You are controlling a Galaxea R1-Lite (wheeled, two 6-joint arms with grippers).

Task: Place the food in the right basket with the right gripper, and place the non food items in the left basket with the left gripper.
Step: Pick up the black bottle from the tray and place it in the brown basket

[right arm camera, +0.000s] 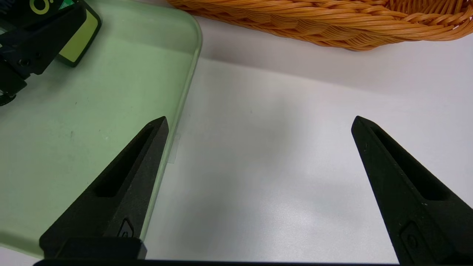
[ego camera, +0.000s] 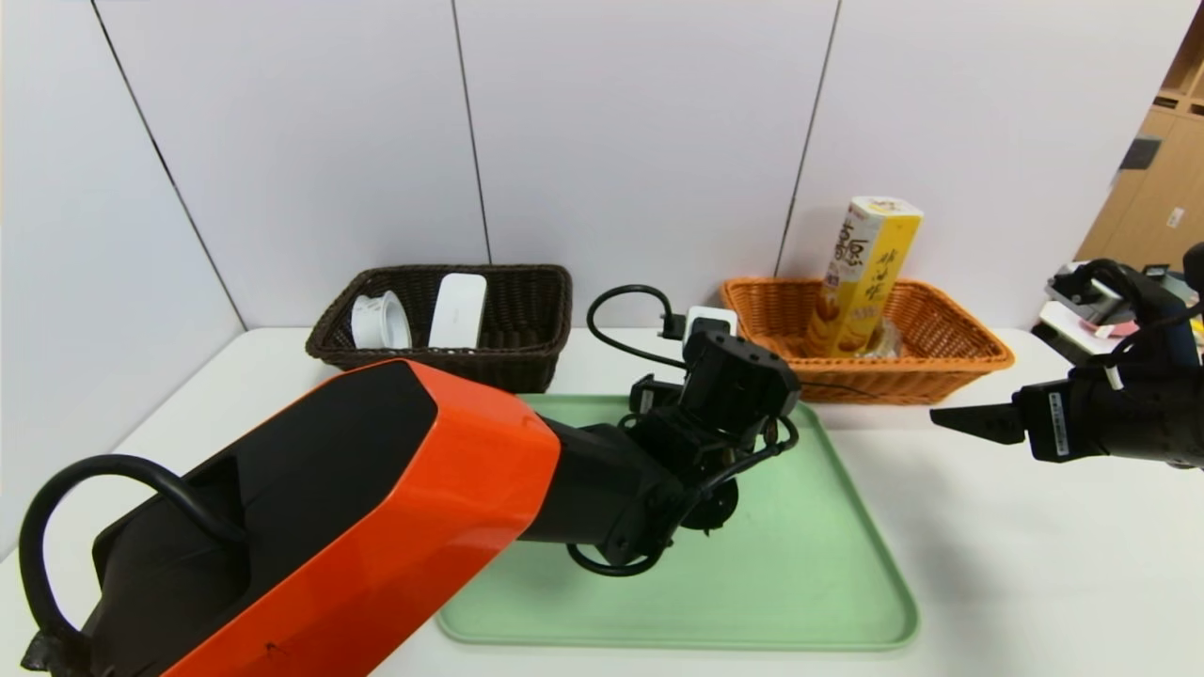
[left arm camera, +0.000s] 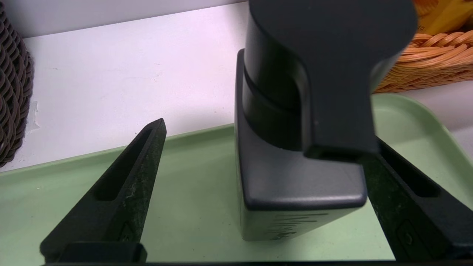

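The left end effector (left arm camera: pixel 258 192) is down over the green tray (ego camera: pixel 809 583), at about 12 o'clock on it, near the tray's far rim. Its fingers (left arm camera: pixel 122 192) are spread wide, and a dark grey block-shaped item (left arm camera: pixel 295 177) stands between them on the tray floor. One finger lies against the item's side; the other is well apart from it, so nothing is gripped. In the head view the left wrist hides most of this item, and a black cable (ego camera: pixel 621 324) loops up behind it toward the small white camera mounted on the left wrist.

The brown basket (ego camera: pixel 527 357) sits at 11 o'clock from the tray and holds a white tape roll (ego camera: pixel 381 320) and a flat white box (ego camera: pixel 458 308). The orange basket (ego camera: pixel 950 362) sits at 1 o'clock and holds a tall yellow snack box (ego camera: pixel 865 273) leaning upright against its back wall.

The right end effector (right arm camera: pixel 258 184) hovers over bare tabletop at 3 o'clock of the tray, just off its right rim, and short of the orange basket. Its fingers are wide apart and hold nothing.
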